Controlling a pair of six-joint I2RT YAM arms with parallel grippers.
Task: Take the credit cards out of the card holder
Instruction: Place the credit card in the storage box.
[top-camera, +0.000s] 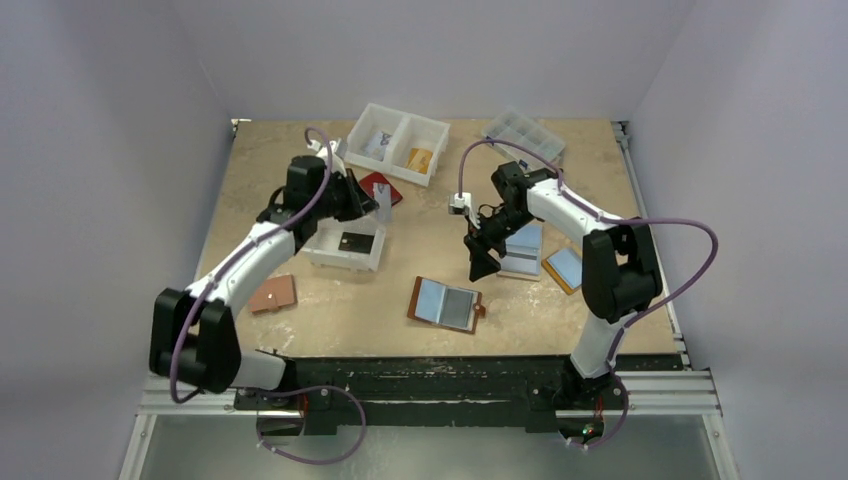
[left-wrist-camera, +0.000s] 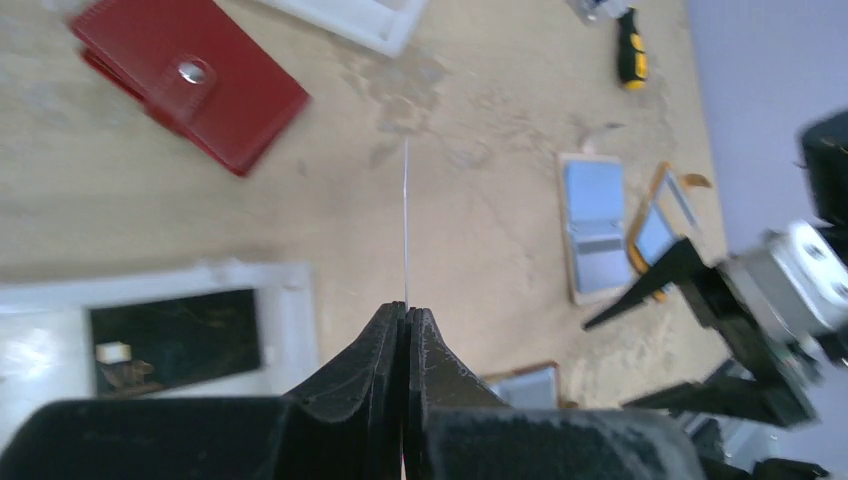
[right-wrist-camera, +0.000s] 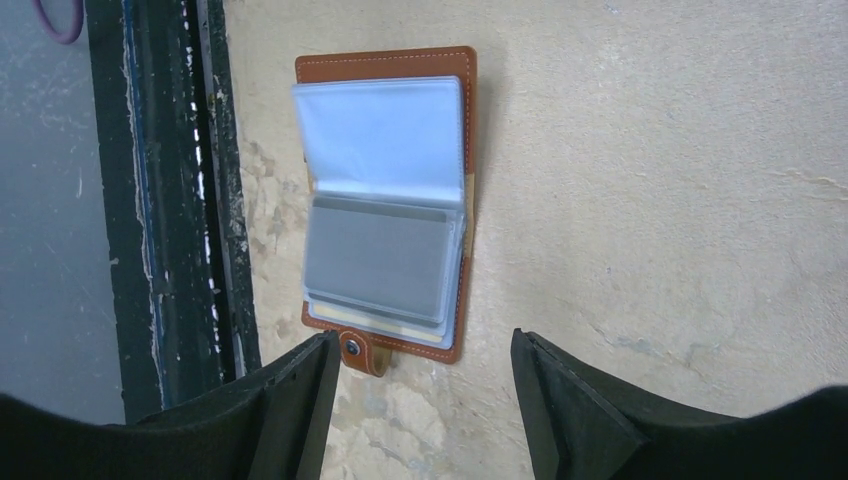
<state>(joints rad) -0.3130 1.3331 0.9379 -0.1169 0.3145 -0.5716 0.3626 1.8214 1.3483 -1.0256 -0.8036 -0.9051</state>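
Note:
The card holder (top-camera: 447, 305) lies open near the table's front edge, brown with clear sleeves. In the right wrist view the card holder (right-wrist-camera: 385, 200) shows a grey credit card (right-wrist-camera: 375, 260) in a sleeve and its snap tab by my left finger. My right gripper (top-camera: 483, 262) is open and empty just above and behind it; its jaws (right-wrist-camera: 425, 390) stand wide apart. My left gripper (top-camera: 365, 200) is shut on a thin card (left-wrist-camera: 406, 220), seen edge-on. It hovers beside a white tray (top-camera: 345, 262) that holds a dark card (top-camera: 356, 241).
A red wallet (top-camera: 380, 187) lies behind the tray. A tan holder (top-camera: 273, 295) lies at the left. A two-part white bin (top-camera: 398, 143) and a clear box (top-camera: 522, 132) stand at the back. Two open holders (top-camera: 524, 248) (top-camera: 565, 268) lie at the right.

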